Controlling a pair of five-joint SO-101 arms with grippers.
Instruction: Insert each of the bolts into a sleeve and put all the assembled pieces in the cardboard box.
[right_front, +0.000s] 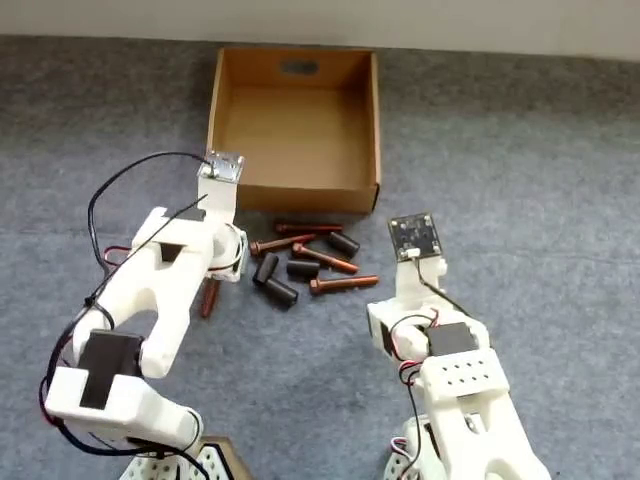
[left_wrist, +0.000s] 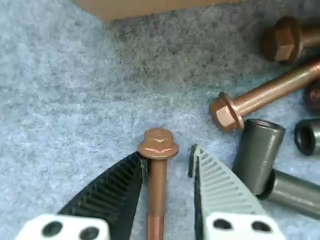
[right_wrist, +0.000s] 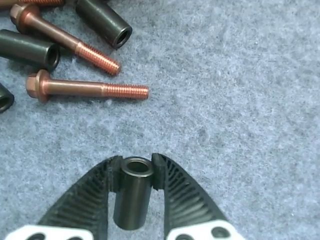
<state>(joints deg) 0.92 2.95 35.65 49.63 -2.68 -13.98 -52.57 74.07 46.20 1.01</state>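
Note:
My left gripper (left_wrist: 167, 157) stands open over the grey carpet. A copper bolt (left_wrist: 157, 172) lies between its fingers, against the black finger (left_wrist: 117, 192) and apart from the white finger (left_wrist: 217, 187). In the high view this bolt (right_front: 209, 298) shows beside the left arm. My right gripper (right_wrist: 136, 162) is shut on a black sleeve (right_wrist: 132, 192), open end facing up toward the camera. Loose bolts (right_front: 343, 284) and sleeves (right_front: 281, 292) lie in a pile between the arms, in front of the cardboard box (right_front: 300, 195).
Beyond the right gripper lie two bolts (right_wrist: 87, 89) and several sleeves (right_wrist: 102, 20). Beside the left gripper are a bolt (left_wrist: 260, 97) and a sleeve (left_wrist: 257, 152), with the box corner (left_wrist: 150, 5) farther off. Bare carpet spreads to both sides.

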